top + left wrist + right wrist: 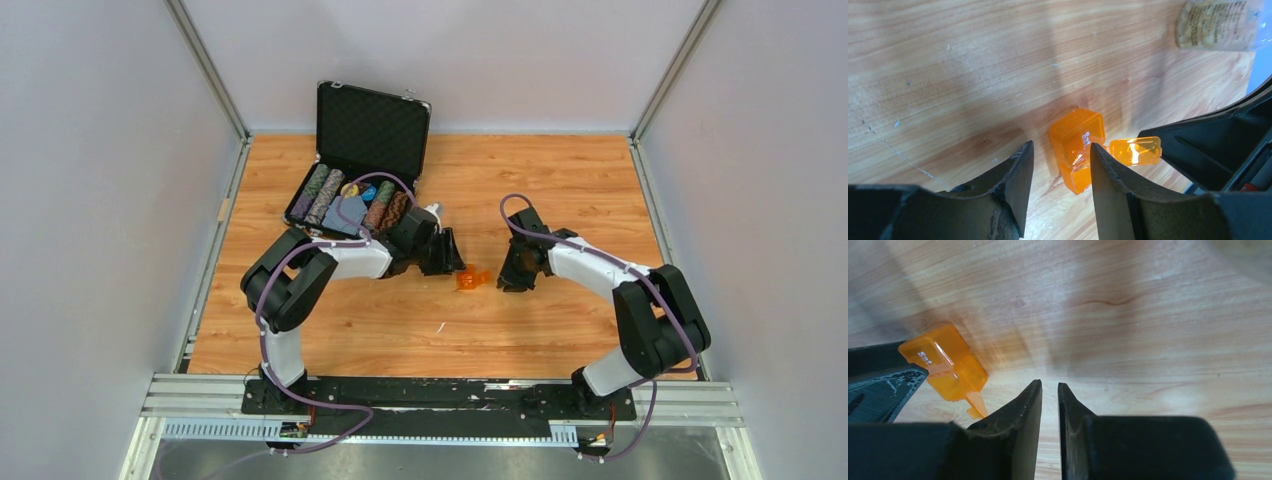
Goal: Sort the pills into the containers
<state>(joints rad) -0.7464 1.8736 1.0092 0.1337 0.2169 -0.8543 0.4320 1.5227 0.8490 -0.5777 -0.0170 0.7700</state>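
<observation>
Currently at the grab step: orange container [1077, 137] sits on the table [400, 330] between my arms, one lid flipped open; left gripper [1060, 147] jaws apart astride it, unclamped; right gripper [1049, 386] shut, empty, just beside; I'd say next needs a square, gentle pinch.

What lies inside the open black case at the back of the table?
Rows of striped chips, small round yellow and blue pieces and a flat grey-blue block. The left arm and its cable cover the near edge of the case.
</observation>
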